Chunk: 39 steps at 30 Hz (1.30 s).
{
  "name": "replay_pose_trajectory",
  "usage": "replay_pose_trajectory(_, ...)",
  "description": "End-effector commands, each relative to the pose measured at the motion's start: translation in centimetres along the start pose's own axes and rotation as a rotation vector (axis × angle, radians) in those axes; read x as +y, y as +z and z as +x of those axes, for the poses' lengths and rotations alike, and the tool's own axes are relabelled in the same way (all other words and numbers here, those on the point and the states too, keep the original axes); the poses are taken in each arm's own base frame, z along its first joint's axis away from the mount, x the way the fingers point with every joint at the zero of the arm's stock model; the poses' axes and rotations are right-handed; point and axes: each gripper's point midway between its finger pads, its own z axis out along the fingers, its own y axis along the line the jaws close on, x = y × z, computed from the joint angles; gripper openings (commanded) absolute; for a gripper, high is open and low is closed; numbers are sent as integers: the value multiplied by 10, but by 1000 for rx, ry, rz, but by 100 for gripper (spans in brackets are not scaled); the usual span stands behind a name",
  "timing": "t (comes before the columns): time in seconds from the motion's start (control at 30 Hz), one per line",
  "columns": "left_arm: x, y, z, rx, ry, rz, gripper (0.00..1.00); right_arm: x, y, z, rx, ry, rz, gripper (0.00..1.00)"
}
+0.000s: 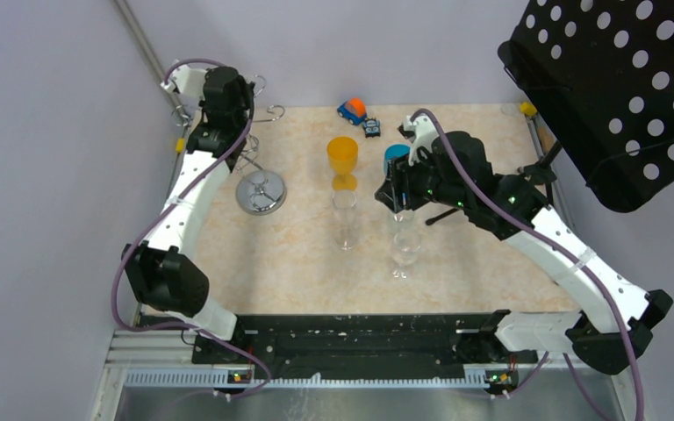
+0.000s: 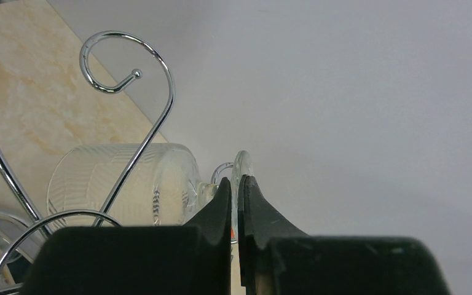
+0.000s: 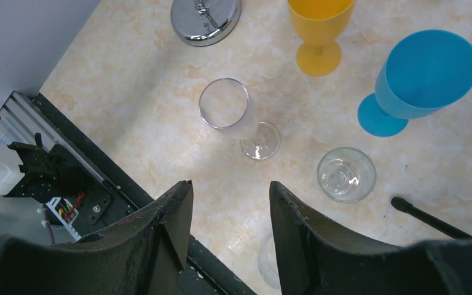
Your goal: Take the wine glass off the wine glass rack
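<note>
Gripped the wine glass (image 2: 117, 184) by its foot, up among the hook arms of the wine glass rack (image 1: 261, 195) at the far left of the tabletop (image 1: 298, 263).

Held the right jaws (image 3: 230, 186) spread and empty above the near middle of the tabletop, over a small clear glass (image 3: 346, 174) and a tall clear flute (image 3: 224, 106), both upright and apart from each other. Found farther on an orange goblet (image 3: 319, 24) and a blue goblet (image 3: 427, 74), both upright, and left of them the rack's round mirrored base. Had the left jaws (image 2: 236, 184) pressed together on the thin rim of the glass's foot, with the ribbed bowl behind a curled hook arm, clear of the tabletop. Noted a toy car (image 1: 352, 110) at the far edge.
</note>
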Motion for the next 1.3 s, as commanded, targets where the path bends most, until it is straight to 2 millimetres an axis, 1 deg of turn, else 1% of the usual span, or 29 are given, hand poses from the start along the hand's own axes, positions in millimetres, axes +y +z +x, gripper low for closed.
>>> replay_pose_trajectory(0.0,-43,-17,-62,-152,-272,117,0,4,-10,-10,-51,-1,-11,50)
replay_pose_trajectory(0.03,-45,-19,-68,-163,-295,107,0,1,-10,-11,-58,1,6,50)
replay_pose_trajectory(0.13,-47,-21,-80,-185,-315,66,0,0,-10,-10,-58,4,7,50)
replay_pose_trajectory(0.23,-47,-19,-85,-195,-304,26,0,0,-10,-10,-61,5,6,50)
replay_pose_trajectory(0.37,-44,-15,-84,-200,-312,-7,0,0,-10,-9,-62,5,4,50)
replay_pose_trajectory(0.57,-40,-1,-80,-198,-330,-27,0,-1,-11,-7,-56,6,8,50)
replay_pose_trajectory(0.83,-29,8,-92,-221,-358,-45,0,-2,-12,-8,-60,4,16,50)
replay_pose_trajectory(1.07,-12,23,-92,-155,-501,-36,0,0,-9,-11,-60,-5,12,50)
replay_pose_trajectory(1.17,-6,28,-93,-138,-546,-38,0,0,-7,-12,-58,-7,13,50)
replay_pose_trajectory(1.27,-4,33,-89,-105,-587,-37,0,0,-6,-14,-59,-11,11,50)
